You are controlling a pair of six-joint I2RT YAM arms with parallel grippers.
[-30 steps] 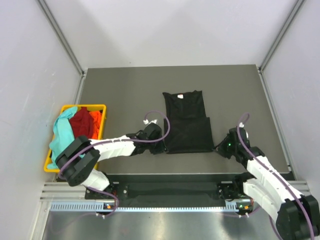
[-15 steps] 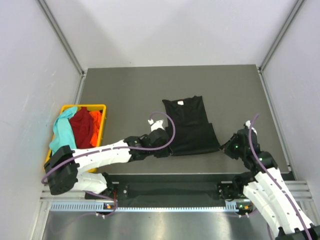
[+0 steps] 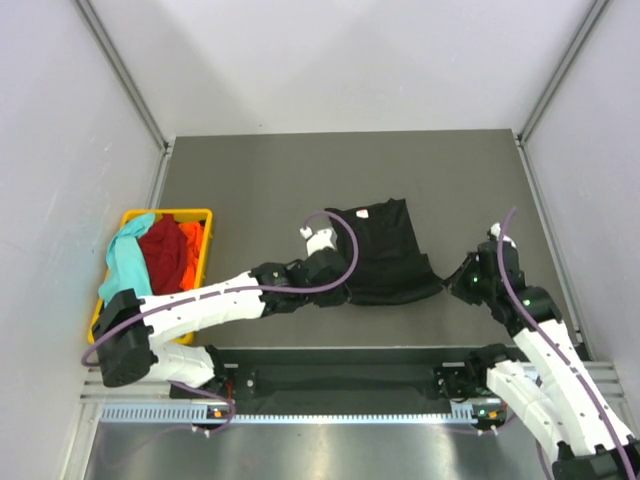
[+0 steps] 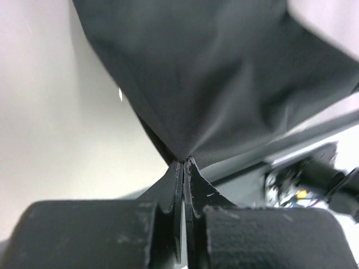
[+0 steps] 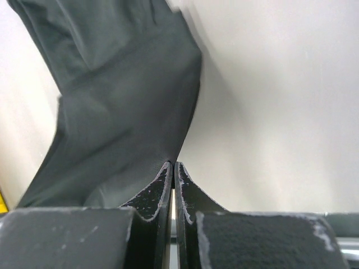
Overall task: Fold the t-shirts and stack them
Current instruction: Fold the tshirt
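The black t-shirt (image 3: 380, 245) lies mid-table with its near hem lifted off the surface. My left gripper (image 3: 335, 290) is shut on the hem's near left corner; in the left wrist view (image 4: 184, 161) the cloth (image 4: 224, 84) fans out from the pinch. My right gripper (image 3: 452, 285) is shut on the near right corner; in the right wrist view (image 5: 172, 163) the shirt (image 5: 112, 123) hangs from the tips. The shirt's far part, with a small white neck label (image 3: 362, 212), still rests on the table. The teal (image 3: 125, 262), red (image 3: 160, 245) and orange (image 3: 190, 250) shirts lie in the basket.
The yellow plastic basket (image 3: 170, 213) stands at the table's left edge. The dark grey table (image 3: 260, 180) is walled by white panels on both sides and at the back. A metal rail (image 3: 340, 410) runs along the near edge by the arm bases.
Both grippers have lifted the shirt's near hem and carried it away from the arms. The shirt has shortened front to back and its near edge now sags between the grippers.
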